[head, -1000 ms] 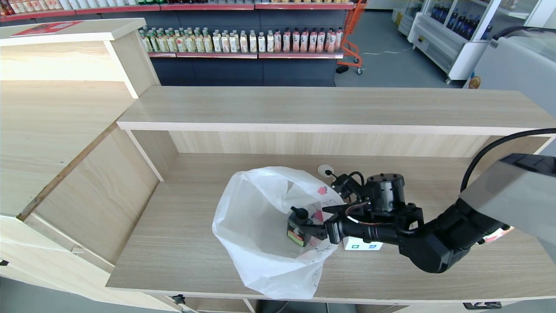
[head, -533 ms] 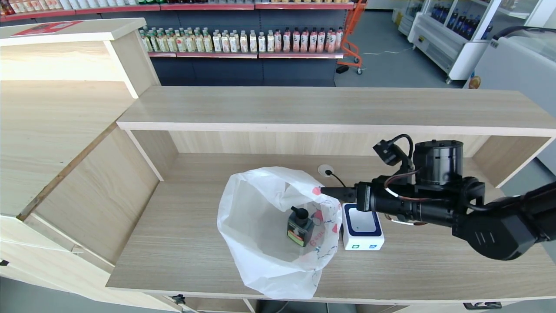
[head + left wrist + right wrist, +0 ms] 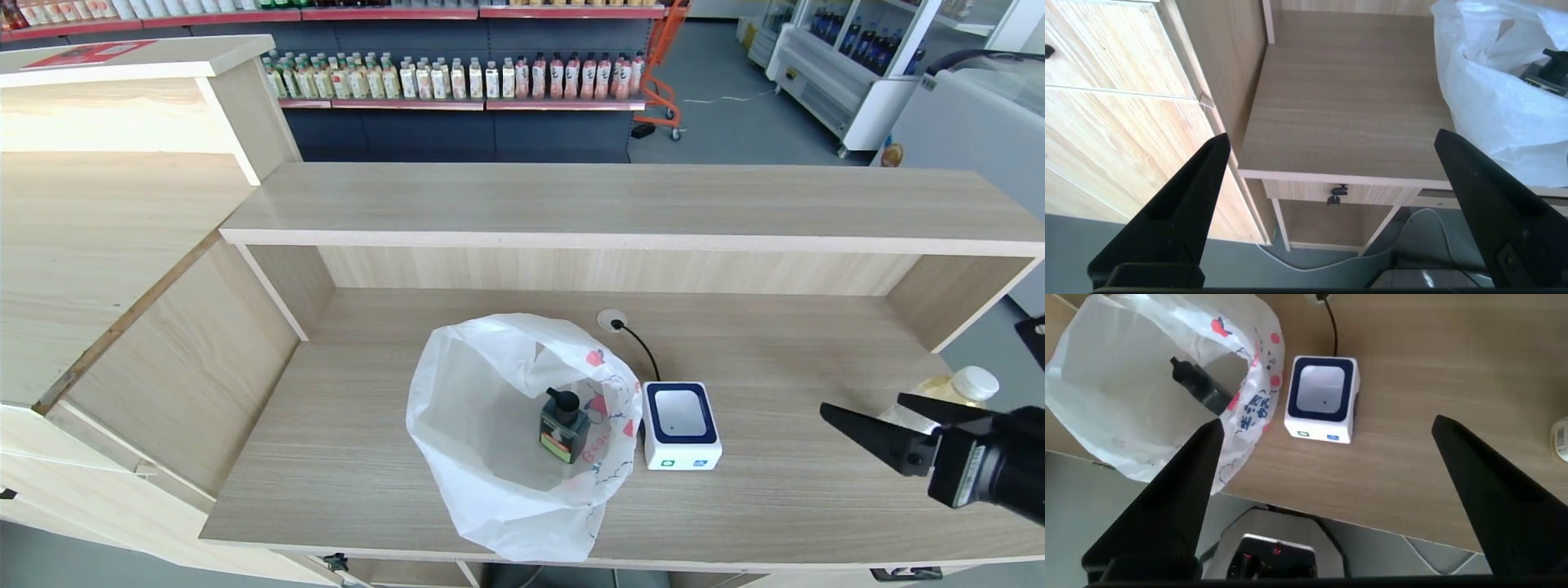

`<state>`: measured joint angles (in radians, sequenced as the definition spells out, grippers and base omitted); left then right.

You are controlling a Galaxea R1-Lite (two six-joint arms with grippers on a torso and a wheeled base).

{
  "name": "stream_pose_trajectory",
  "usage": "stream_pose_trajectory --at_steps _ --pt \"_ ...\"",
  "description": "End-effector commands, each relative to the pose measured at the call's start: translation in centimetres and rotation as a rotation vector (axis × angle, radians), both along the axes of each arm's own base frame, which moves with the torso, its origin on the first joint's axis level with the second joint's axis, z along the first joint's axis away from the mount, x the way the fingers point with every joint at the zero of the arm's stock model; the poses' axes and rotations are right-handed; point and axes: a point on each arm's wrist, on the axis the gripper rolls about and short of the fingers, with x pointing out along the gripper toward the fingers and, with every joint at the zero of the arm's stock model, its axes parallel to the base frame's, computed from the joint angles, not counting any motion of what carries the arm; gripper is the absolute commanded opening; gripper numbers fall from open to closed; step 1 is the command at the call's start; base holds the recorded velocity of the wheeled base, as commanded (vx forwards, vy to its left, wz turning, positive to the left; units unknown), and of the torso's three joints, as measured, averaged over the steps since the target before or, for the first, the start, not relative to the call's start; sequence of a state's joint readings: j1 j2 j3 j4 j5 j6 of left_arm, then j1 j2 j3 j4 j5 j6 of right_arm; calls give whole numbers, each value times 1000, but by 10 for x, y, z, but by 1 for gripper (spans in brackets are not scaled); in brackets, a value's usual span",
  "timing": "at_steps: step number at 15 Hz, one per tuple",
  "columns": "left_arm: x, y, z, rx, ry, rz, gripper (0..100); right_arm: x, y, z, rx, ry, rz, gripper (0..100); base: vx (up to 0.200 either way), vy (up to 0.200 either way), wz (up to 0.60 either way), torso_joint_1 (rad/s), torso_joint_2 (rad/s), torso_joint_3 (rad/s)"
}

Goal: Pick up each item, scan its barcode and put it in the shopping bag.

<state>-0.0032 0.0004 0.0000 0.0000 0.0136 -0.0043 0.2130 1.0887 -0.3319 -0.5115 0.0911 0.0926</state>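
I see the little dark bottle (image 3: 563,426), black pump top, red-and-green label, standing upright inside the white shopping bag (image 3: 473,425). My right gripper (image 3: 863,402) is spread wide, holding nothing, off past the scanner (image 3: 682,425).

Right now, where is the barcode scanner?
In the head view the barcode scanner sits on the counter, immediately to the robot's right of the shopping bag.

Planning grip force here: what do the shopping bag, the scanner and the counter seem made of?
Shopping bag: thin white plastic film, translucent and crinkled. Scanner: hard plastic, likely; smooth white shell, dark blue rim. Counter: matte wood-grain board, perhaps laminate; even pale grain.
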Motion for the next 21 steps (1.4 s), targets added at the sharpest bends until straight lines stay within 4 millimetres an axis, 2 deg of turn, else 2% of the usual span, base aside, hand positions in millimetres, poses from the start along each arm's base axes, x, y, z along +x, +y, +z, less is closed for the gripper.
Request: stream_pose_trajectory --at_steps 1,2,4,6,18,21 --pt "0 0 0 0 0 0 100 -117 -30 -67 -33 -142 -239 100 0 0 0 0 0 0" --pt "0 0 0 0 0 0 100 -133 -32 -81 -39 -127 -285 100 0 0 0 0 0 0" --pt "0 0 0 0 0 0 100 -151 -32 -98 -44 -152 -338 100 0 0 0 0 0 0" --pt "0 0 0 0 0 0 100 -158 -32 -100 -80 -249 -327 100 0 0 0 0 0 0" --pt "0 0 0 1 0 0 100 -158 -32 -101 -54 -253 -326 100 0 0 0 0 0 0" --pt "0 0 0 4 0 2 100 -158 -32 -101 -48 -253 -329 100 0 -200 0 1 2 4"
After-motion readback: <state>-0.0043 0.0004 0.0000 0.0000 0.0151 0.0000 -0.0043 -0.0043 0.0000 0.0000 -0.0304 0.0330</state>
